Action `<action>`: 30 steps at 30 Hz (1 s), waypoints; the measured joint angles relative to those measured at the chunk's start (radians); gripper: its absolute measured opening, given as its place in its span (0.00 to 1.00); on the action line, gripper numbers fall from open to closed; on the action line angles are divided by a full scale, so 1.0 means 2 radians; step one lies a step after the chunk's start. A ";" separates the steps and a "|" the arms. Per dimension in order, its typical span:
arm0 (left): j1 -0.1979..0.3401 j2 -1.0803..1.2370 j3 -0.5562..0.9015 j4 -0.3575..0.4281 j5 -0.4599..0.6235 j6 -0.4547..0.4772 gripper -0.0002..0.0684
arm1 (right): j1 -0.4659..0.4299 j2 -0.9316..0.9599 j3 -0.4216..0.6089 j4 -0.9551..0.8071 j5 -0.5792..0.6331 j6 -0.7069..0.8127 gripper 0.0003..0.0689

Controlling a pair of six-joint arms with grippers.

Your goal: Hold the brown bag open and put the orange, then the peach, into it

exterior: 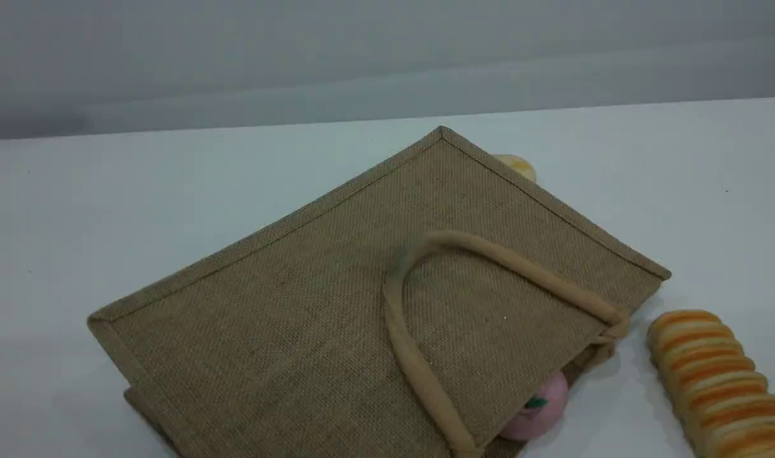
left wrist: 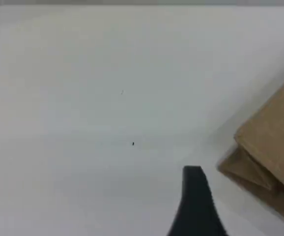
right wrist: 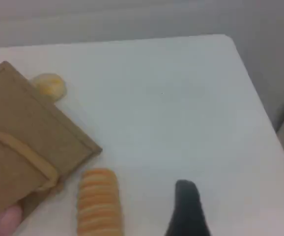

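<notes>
Woven jute, your brown bag (exterior: 285,318) lies flat on the white counter (exterior: 107,203), one beige handle (exterior: 412,356) looped over its upper face. You see the peach (exterior: 543,401) peeking out at the bag's mouth edge, touching it. A ribbed orange-and-cream loaf (exterior: 718,381) sits just beside the mouth; a pale yellow disc (exterior: 519,166) shows behind the far corner. Your left tool (left wrist: 196,196) and right tool (right wrist: 186,206) both stand wide apart, holding nothing.

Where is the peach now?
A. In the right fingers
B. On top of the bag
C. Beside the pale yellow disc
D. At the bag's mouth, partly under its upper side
D: the peach peeks out from under the upper side of the bag, near its handle.
</notes>
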State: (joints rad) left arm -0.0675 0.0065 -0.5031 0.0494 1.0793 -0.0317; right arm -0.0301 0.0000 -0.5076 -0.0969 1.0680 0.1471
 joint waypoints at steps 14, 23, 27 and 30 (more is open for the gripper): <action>-0.002 -0.003 0.000 0.001 0.000 0.000 0.64 | 0.016 0.000 0.000 0.000 0.000 0.000 0.64; -0.002 -0.003 0.000 0.001 0.000 0.000 0.64 | 0.015 0.000 0.000 0.000 0.000 0.000 0.64; -0.002 -0.003 0.000 0.001 0.000 0.000 0.64 | 0.015 0.000 0.000 0.000 0.000 0.000 0.64; -0.002 -0.003 0.000 0.001 0.000 0.000 0.64 | 0.015 0.000 0.000 0.000 0.000 0.000 0.64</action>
State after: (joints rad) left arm -0.0715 0.0000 -0.5031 0.0518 1.0793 -0.0316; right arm 0.0006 0.0000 -0.5076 -0.0969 1.0680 0.1470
